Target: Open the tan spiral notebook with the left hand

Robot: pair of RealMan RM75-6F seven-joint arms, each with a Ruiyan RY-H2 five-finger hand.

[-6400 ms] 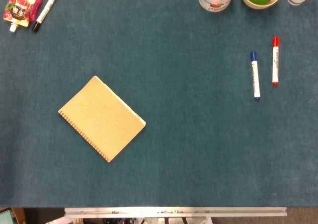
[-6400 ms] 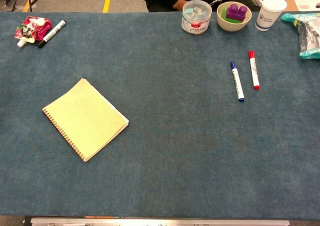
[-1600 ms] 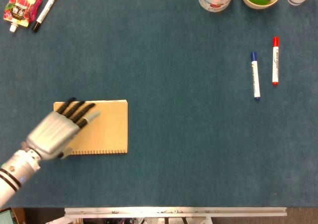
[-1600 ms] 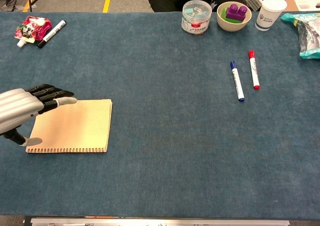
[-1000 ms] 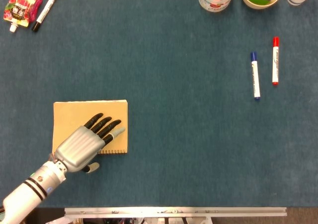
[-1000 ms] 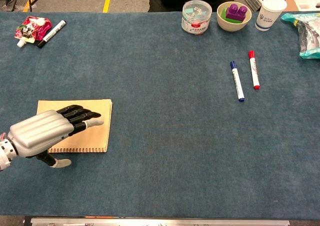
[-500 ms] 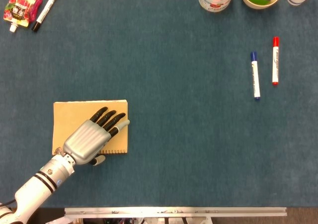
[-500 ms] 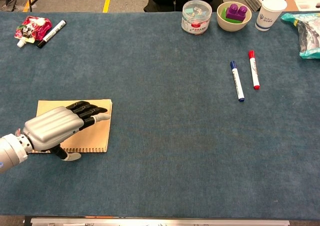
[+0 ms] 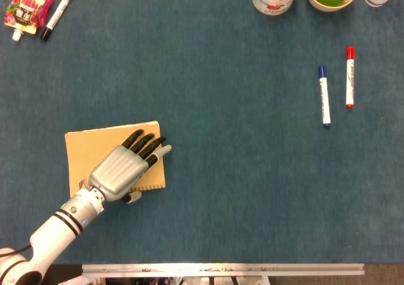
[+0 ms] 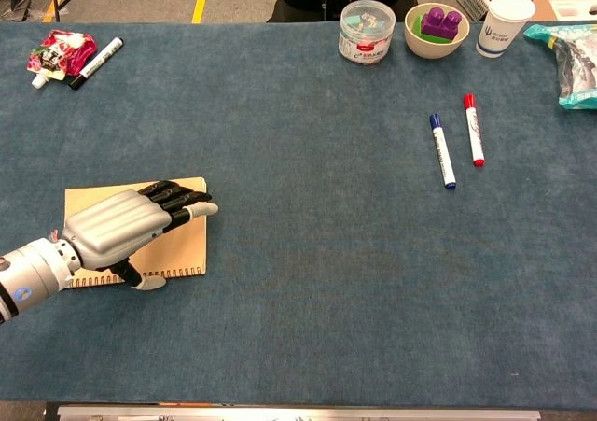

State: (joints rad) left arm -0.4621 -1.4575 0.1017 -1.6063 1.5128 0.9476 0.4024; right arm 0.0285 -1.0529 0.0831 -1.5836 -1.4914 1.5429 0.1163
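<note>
At the far left corner of the blue surface [image 9: 208,190] a red pouch [image 9: 26,7] lies touching a black-capped marker [image 9: 57,14]. Near the left front edge the tan notebook [image 9: 88,152] lies closed and flat, its long axis running roughly left to right, slightly tilted, with the spiral binding along its near edge. The left hand [image 9: 123,165] rests palm down on the cover, fingers [image 10: 182,200] extended together toward the right edge of the cover, with the tips at or just past it; the thumb sits at the near, spiral edge, gripping nothing. To the right, a blue marker [image 9: 324,97] and a red marker [image 9: 349,78] lie side by side, apart. At the far edge stand a clear jar [image 10: 365,32] with coloured bits inside, a bowl [image 10: 436,31] holding a purple block [image 10: 441,21], and a paper cup [image 10: 504,24]. Only the chest view shows a plastic bag [image 10: 571,57] at the far right and the whole cup
</note>
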